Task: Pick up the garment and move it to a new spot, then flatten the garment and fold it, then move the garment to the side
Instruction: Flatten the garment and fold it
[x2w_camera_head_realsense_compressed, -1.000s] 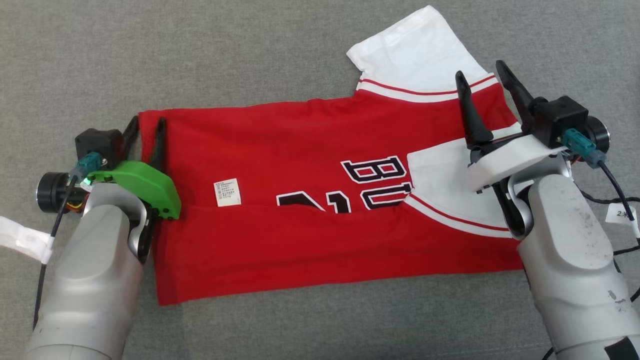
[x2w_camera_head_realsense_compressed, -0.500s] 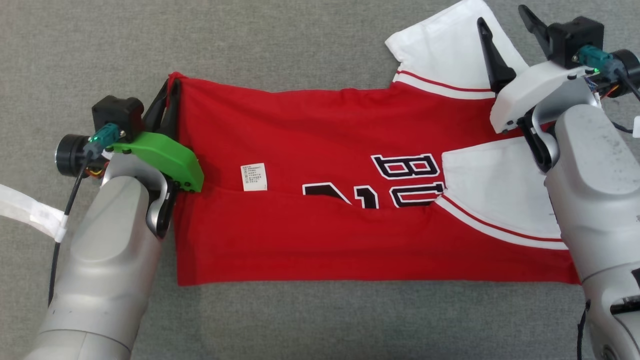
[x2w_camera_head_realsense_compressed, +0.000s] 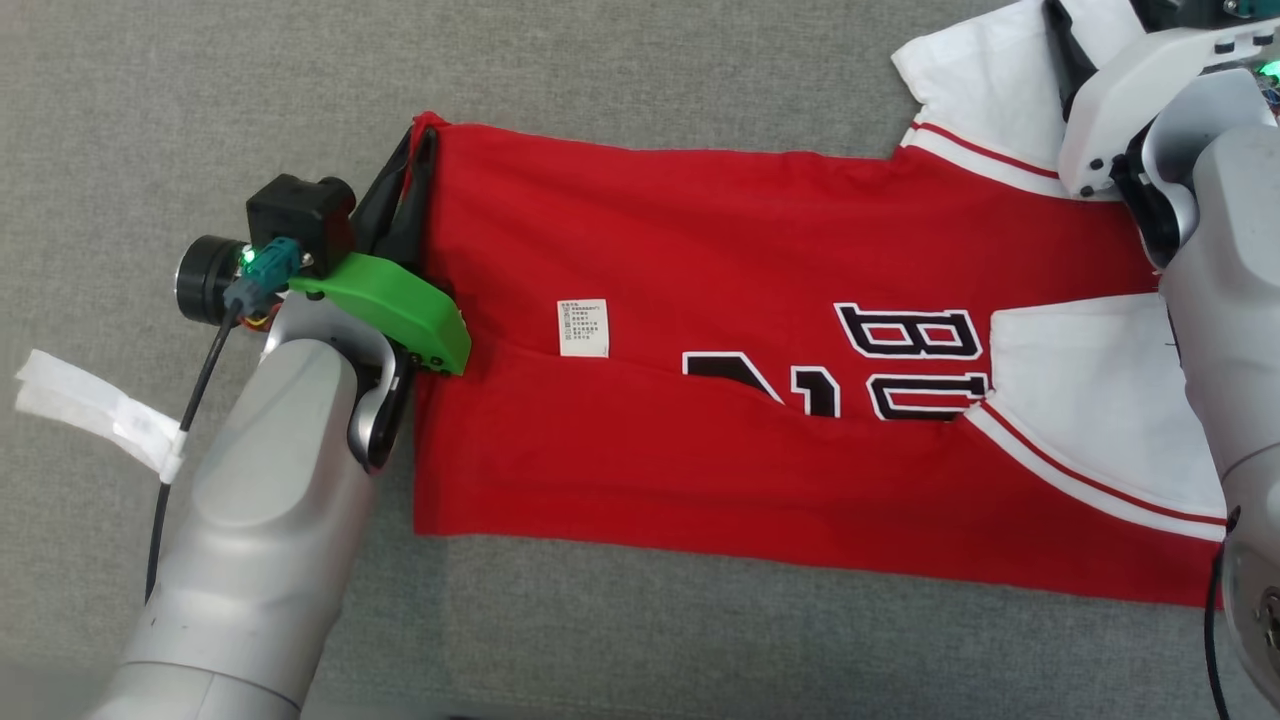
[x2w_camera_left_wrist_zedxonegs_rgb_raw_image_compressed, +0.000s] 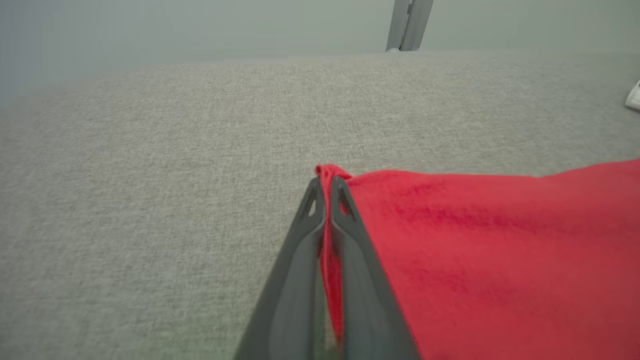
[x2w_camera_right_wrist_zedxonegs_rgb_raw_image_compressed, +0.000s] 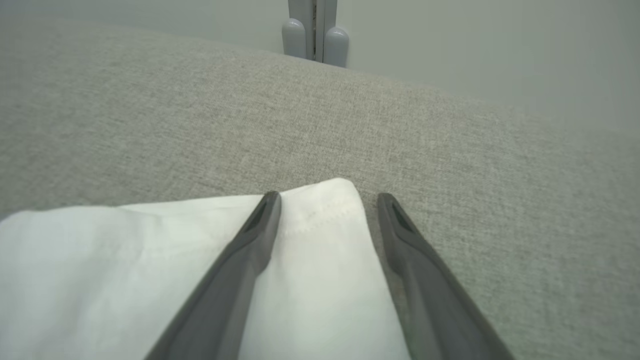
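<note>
While my left gripper (x2w_camera_left_wrist_zedxonegs_rgb_raw_image_compressed: 325, 186) pinched the garment (x2w_camera_head_realsense_compressed: 700, 230) at its hem and my right gripper (x2w_camera_right_wrist_zedxonegs_rgb_raw_image_compressed: 328, 197) gaped over 1 sleeve (x2w_camera_right_wrist_zedxonegs_rgb_raw_image_compressed: 100, 260), lopsided pulling risked bunching.

A grey woven surface (x2w_camera_head_realsense_compressed: 640, 60) (finely textured) runs back to a pale upright post (x2w_camera_left_wrist_zedxonegs_rgb_raw_image_compressed: 409, 25) at its far edge.

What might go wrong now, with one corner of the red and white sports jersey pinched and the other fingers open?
The left gripper shuts its fingers on only a thin fold of red hem; a pull may slip it free.
The right gripper stands open around the white sleeve tip, so lifting would drag the jersey lopsided over the grey fabric surface.
</note>
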